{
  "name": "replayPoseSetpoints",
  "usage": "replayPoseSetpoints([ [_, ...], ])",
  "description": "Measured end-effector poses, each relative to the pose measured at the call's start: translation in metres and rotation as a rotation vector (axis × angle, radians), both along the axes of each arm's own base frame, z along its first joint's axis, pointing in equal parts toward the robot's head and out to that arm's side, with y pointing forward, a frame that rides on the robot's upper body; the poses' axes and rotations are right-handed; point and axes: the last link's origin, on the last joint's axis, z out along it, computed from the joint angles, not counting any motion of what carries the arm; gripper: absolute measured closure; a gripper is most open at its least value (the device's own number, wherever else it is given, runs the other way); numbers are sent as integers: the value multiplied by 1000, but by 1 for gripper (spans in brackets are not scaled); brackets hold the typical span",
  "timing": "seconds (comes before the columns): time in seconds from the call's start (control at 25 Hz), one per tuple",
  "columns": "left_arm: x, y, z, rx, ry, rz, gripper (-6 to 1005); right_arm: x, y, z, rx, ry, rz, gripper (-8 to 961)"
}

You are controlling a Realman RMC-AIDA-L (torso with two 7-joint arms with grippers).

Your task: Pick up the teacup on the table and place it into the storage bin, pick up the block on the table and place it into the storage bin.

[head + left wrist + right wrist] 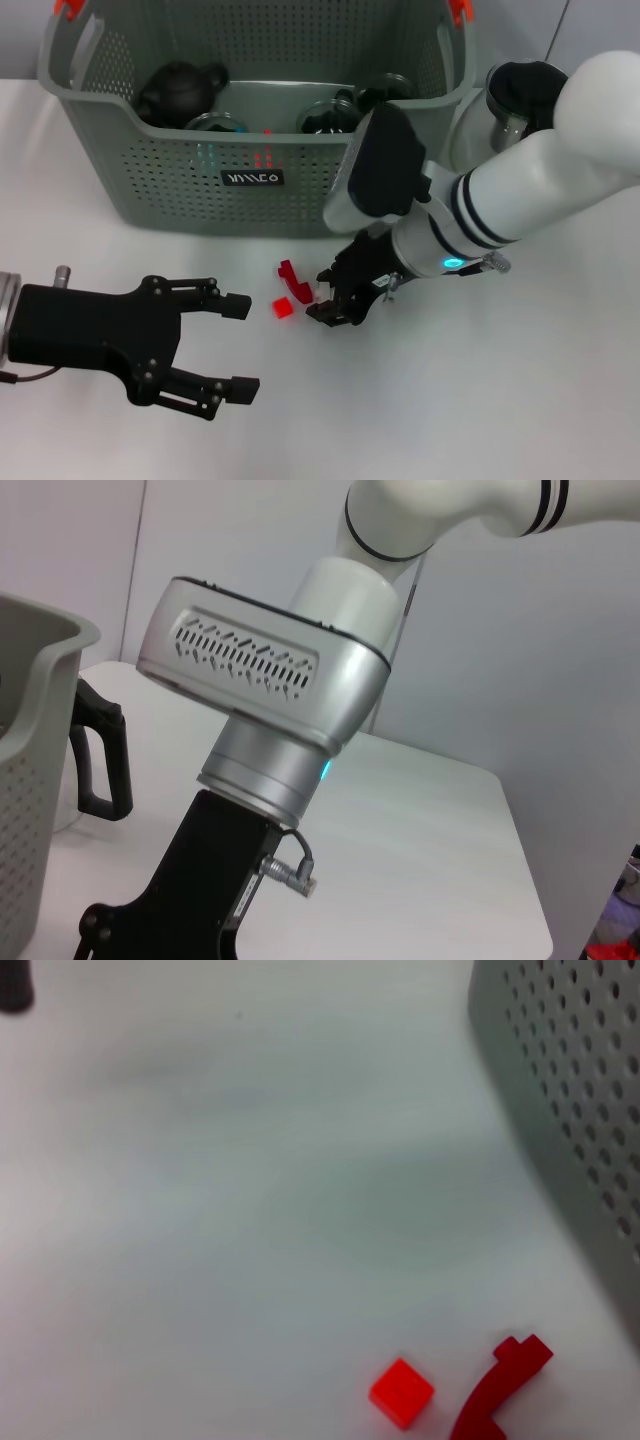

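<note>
- Red block [283, 307] lies on white worktop [520, 400], beside right gripper [328, 295], jaws half closed.
- Left gripper [235, 345] hovers near, jaws spread.
- Storage bin [150, 165] behind.

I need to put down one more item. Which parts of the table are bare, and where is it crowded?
Bare table lies in front of the right tool, and beyond the small red cube in the right wrist view. Crowded: the strip between the storage bin and the left tool, where the cube, a curved red piece and the right tool sit close together.
</note>
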Motion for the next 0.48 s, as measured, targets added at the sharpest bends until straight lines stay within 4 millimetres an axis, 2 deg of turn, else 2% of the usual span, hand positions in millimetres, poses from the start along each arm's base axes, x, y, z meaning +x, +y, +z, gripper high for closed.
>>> replayPoseSetpoints([
  [0.2,0,0,1,-3,1,7,67,0,1,16,-39,48,-14,456],
  [0.48,0,0,1,-1,0,8,67,-18,-5,64,-119,186,-7,431],
])
